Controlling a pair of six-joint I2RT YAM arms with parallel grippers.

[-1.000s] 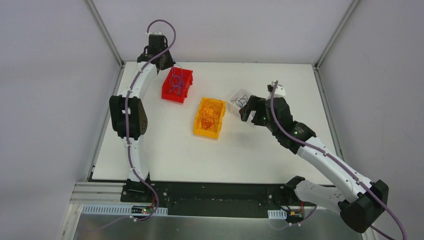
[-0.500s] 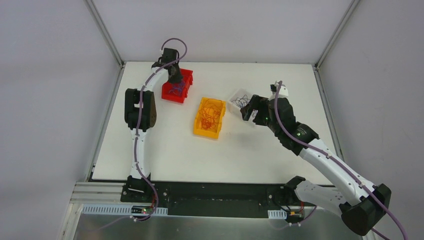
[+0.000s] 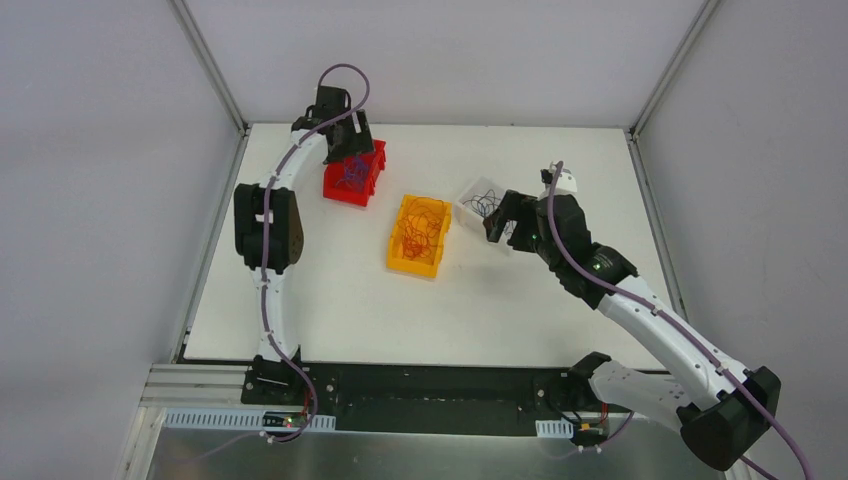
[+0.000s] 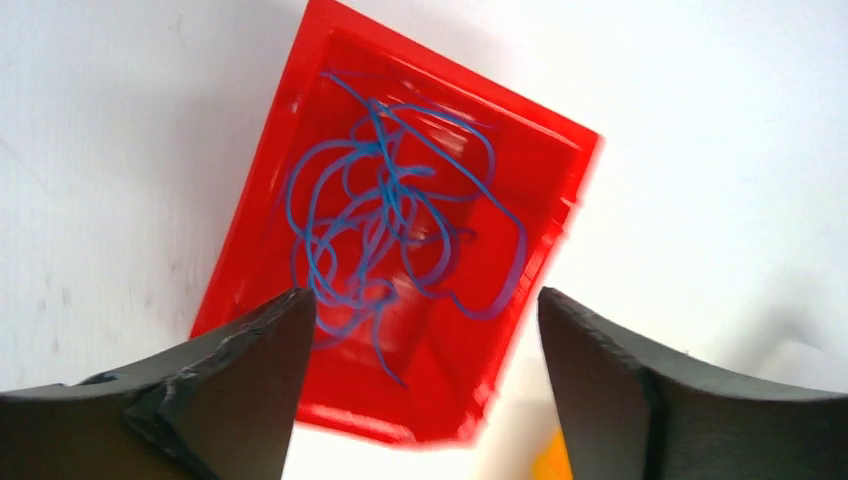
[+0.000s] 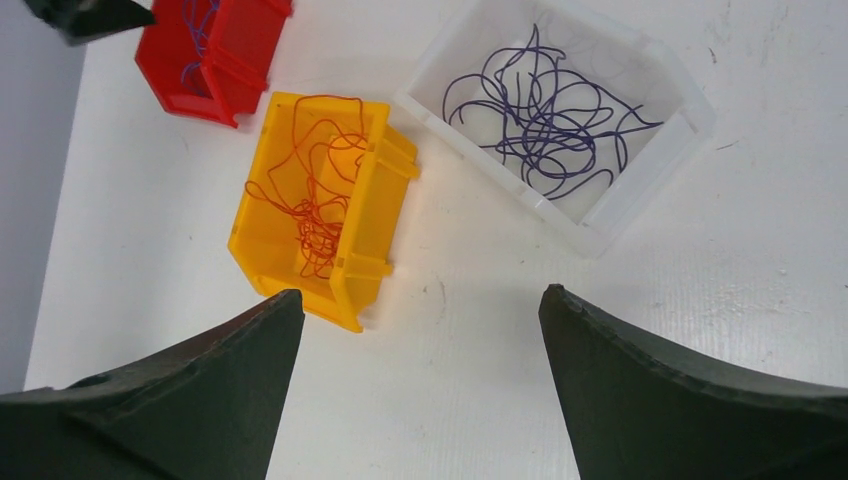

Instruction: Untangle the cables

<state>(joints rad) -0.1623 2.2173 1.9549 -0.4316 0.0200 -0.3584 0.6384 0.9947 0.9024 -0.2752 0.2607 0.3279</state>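
Blue cables (image 4: 395, 235) lie in a loose tangle inside a red bin (image 4: 520, 180) at the table's back left, red bin (image 3: 367, 178). My left gripper (image 4: 415, 310) hovers over that bin, open, nothing between its fingers; left gripper (image 3: 350, 142). Orange cables (image 5: 315, 190) fill a yellow bin (image 5: 365, 225), yellow bin (image 3: 398, 255). Dark purple-grey cables (image 5: 545, 110) rest in a clear white bin (image 5: 640, 185), clear white bin (image 3: 468, 196). My right gripper (image 5: 415, 300) hangs open above the right end of the clear white bin; right gripper (image 3: 503, 222).
The three bins sit in a row across the white table's (image 3: 340, 310) back half. Grey walls and aluminium frame posts (image 3: 210, 60) enclose the table on three sides. The arm bases (image 3: 270, 375) are bolted at the near edge.
The left arm swung from behind the red bin to over it, and its jaws went from shut to open. The right arm barely shifted.
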